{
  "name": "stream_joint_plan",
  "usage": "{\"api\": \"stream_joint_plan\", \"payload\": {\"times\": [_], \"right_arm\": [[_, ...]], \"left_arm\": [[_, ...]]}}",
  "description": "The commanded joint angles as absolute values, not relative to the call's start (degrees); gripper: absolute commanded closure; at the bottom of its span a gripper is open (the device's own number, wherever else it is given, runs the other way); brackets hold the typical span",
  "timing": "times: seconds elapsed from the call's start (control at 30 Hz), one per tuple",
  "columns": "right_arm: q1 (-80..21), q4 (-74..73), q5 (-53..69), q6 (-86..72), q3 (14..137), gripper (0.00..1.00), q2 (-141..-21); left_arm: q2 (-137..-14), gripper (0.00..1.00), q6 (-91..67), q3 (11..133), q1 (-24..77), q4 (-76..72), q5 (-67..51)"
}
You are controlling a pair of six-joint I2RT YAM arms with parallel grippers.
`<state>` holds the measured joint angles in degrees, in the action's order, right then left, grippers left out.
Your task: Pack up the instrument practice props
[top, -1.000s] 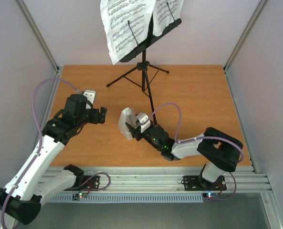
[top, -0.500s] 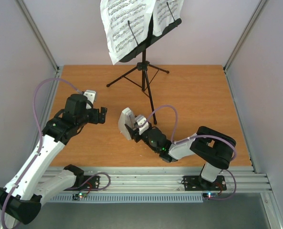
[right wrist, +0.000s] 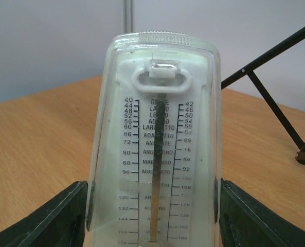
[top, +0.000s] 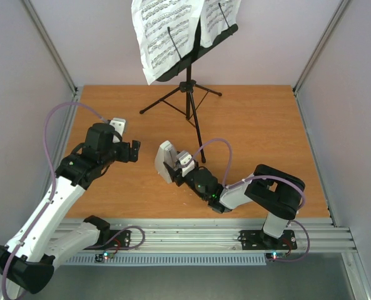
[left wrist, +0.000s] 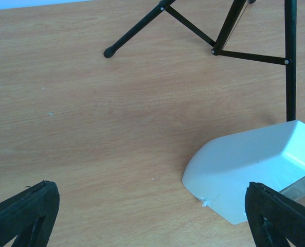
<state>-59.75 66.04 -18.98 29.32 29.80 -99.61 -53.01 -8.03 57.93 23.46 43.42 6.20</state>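
Packing looks barely begun: the right pincer (top: 176, 170) clamps the metronome (top: 165, 161) toward the table's (top: 260, 125) near edge, the left pincer (top: 130, 151) gapes alongside, and the stand (top: 188, 87) and sheets (top: 163, 31) are unpacked at the far edge.

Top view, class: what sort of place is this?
Probably a robot lab workcell, not a music room: wooden table walled by plain panels, left arm and right arm bolted to a metal rail.
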Motion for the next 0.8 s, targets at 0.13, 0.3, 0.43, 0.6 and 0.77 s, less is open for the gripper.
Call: {"api": "stream_joint_plan", "payload": {"times": [0.13, 0.3, 0.43, 0.6, 0.77], "right_arm": [[-60.29, 70.87, -20.1, 30.19, 29.71, 0.41, -101.17], [-60.29, 71.41, -20.15, 30.1, 29.75, 0.41, -101.79], [-60.28, 71.86, -20.16, 30.14, 29.71, 0.41, -102.36], [-60.29, 72.07, -20.26, 29.91, 29.41, 0.41, -103.1], [-60.29, 72.47, -20.45, 29.79, 28.79, 0.41, -103.36]], "left_arm": [[-53.52, 0.01, -7.08, 57.66, 23.2, 41.29, 5.8], [-53.53, 0.01, -7.03, 57.66, 23.23, 41.31, 5.84], [-53.48, 0.01, -7.03, 57.66, 23.24, 41.32, 5.8], [-53.39, 0.01, -7.08, 57.66, 23.2, 41.35, 5.8], [-53.44, 0.01, -7.03, 57.66, 23.21, 41.38, 5.72]]}}
